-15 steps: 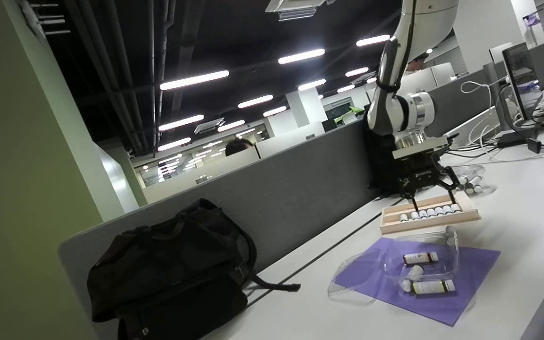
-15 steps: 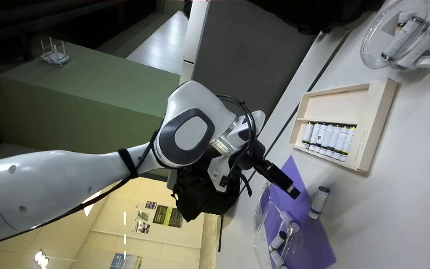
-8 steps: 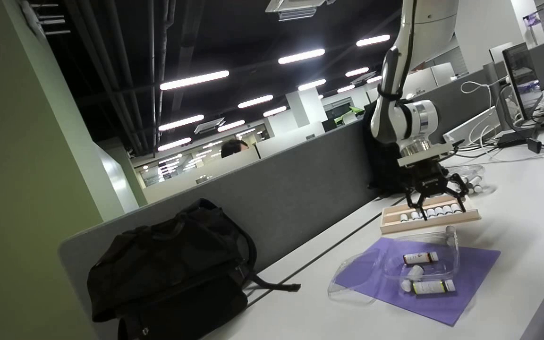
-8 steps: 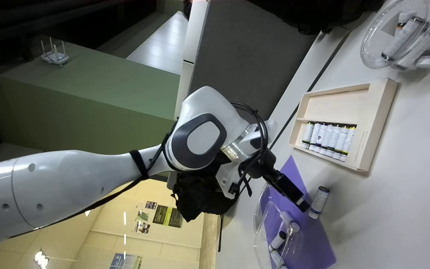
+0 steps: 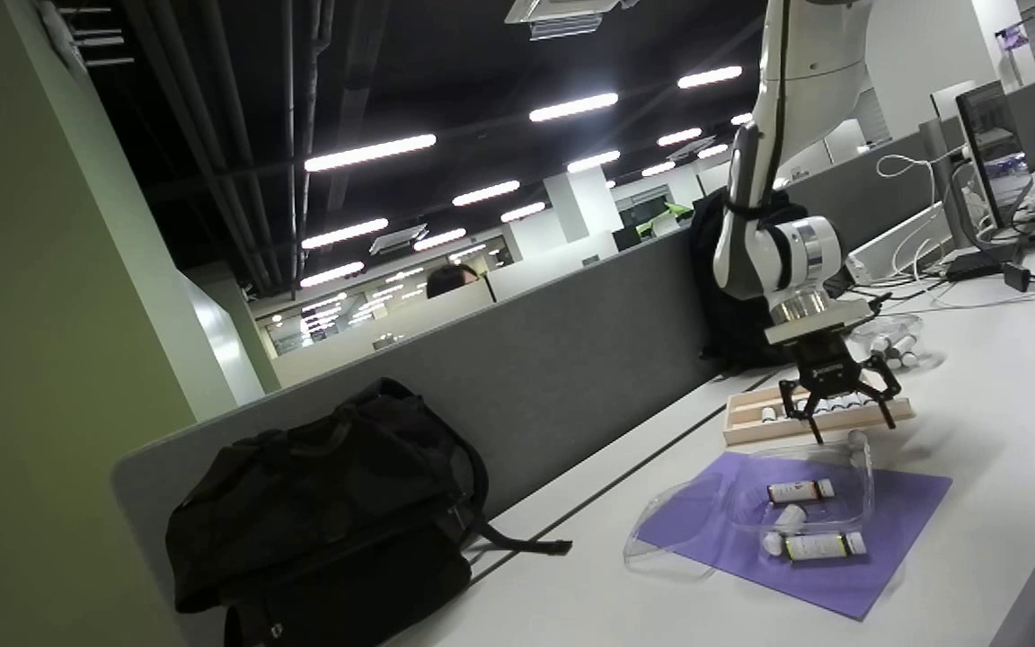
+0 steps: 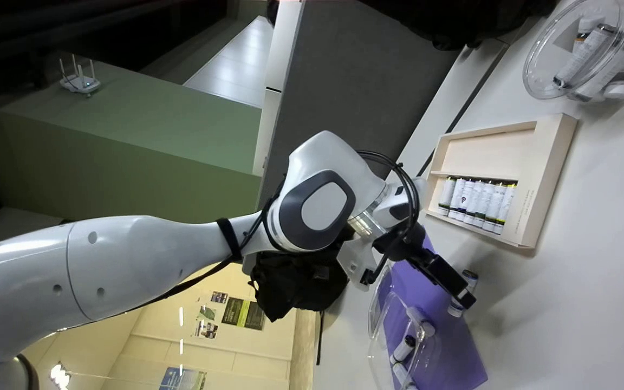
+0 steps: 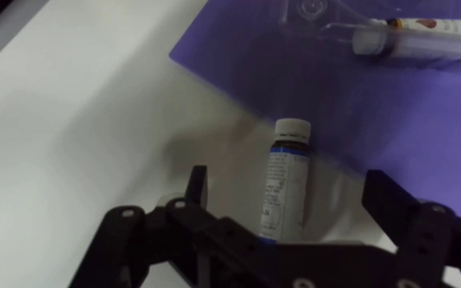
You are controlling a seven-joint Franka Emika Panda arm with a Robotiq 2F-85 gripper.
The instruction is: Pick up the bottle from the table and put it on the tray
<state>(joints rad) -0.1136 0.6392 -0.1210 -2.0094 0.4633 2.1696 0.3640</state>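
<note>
The bottle (image 7: 284, 188), white-labelled with blue bands and a white cap, lies on the white table (image 7: 54, 120) at the edge of the purple mat. In an exterior view it is partly hidden behind the gripper (image 6: 469, 276). My gripper (image 7: 286, 182) is open, its fingers (image 7: 197, 180) on either side of the bottle and apart from it. In an exterior view the gripper (image 5: 855, 433) hangs above the bottle. The light wooden tray (image 6: 547, 179) holds a row of several bottles in one compartment; its other compartment is bare. It also shows in an exterior view (image 5: 760, 433).
The purple mat (image 5: 895, 530) carries a clear plastic container (image 5: 863, 490) and loose bottles (image 5: 818, 546). A clear lid (image 5: 661, 530) lies beside it. A round clear container of bottles (image 6: 588, 59) stands beyond the tray. A grey partition (image 5: 571, 359) and black backpack (image 5: 329, 521) edge the table.
My gripper has moved down toward the bottle, and now partly covers it in an exterior view. It has stayed open. The bottles and tray have not moved.
</note>
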